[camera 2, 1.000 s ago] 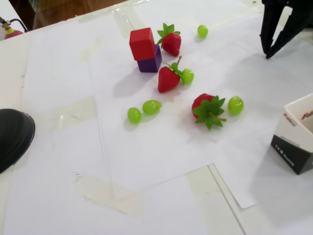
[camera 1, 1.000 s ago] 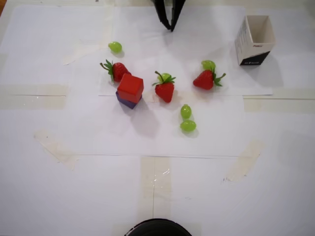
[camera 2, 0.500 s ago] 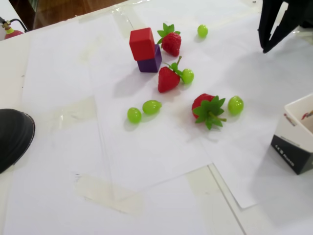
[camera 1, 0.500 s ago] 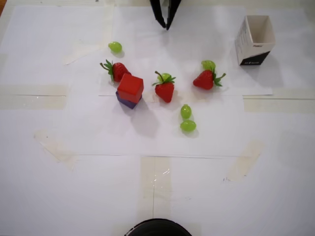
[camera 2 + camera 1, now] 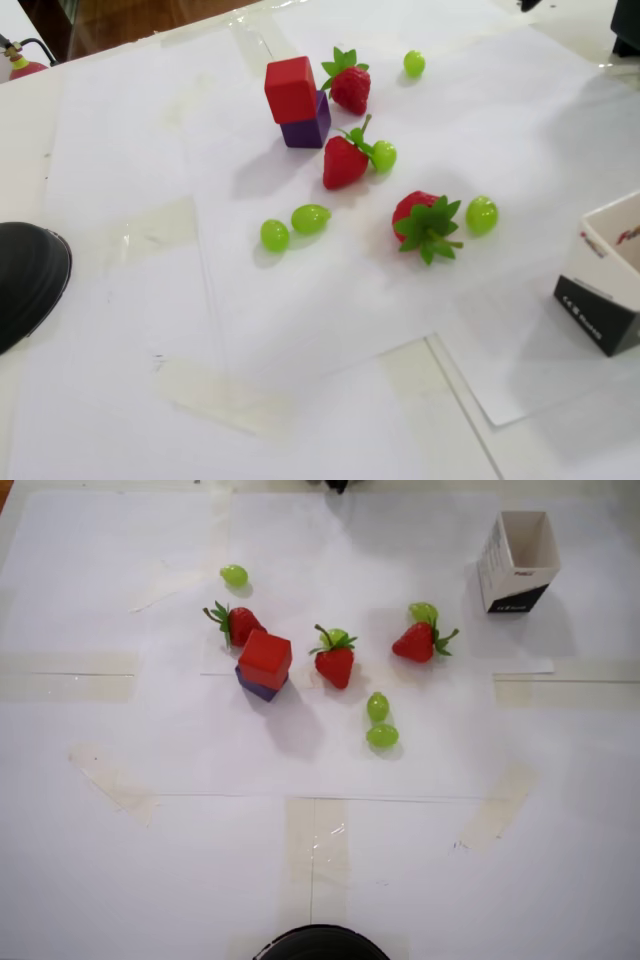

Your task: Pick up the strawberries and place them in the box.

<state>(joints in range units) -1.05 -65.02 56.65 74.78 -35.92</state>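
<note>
Red plastic is catching the light on all three strawberries, and I am seeing every one of them lying loose on the white paper covering the bench (image 5: 150, 860), none yet in the box (image 5: 518, 562). In the overhead view, one strawberry (image 5: 240, 624) is tucked against the red cube (image 5: 265, 658) that is sitting on a purple block (image 5: 255, 687), the middle strawberry (image 5: 335, 662) is touching a green grape (image 5: 339, 637) at its leafy top, and the third strawberry (image 5: 416, 641) is lying nearest the box with another grape (image 5: 423, 612) just beside it. The box is standing upright near the far right corner, mouth open and empty as far as I am seeing. Only a dark sliver of the gripper (image 5: 338, 485) is showing at the far edge, so I cannot tell how the fingers are set. I am judging the first reach is not yet begun; the next move is calling for a descent over one berry, keeping clear of its neighbouring grape.
</note>
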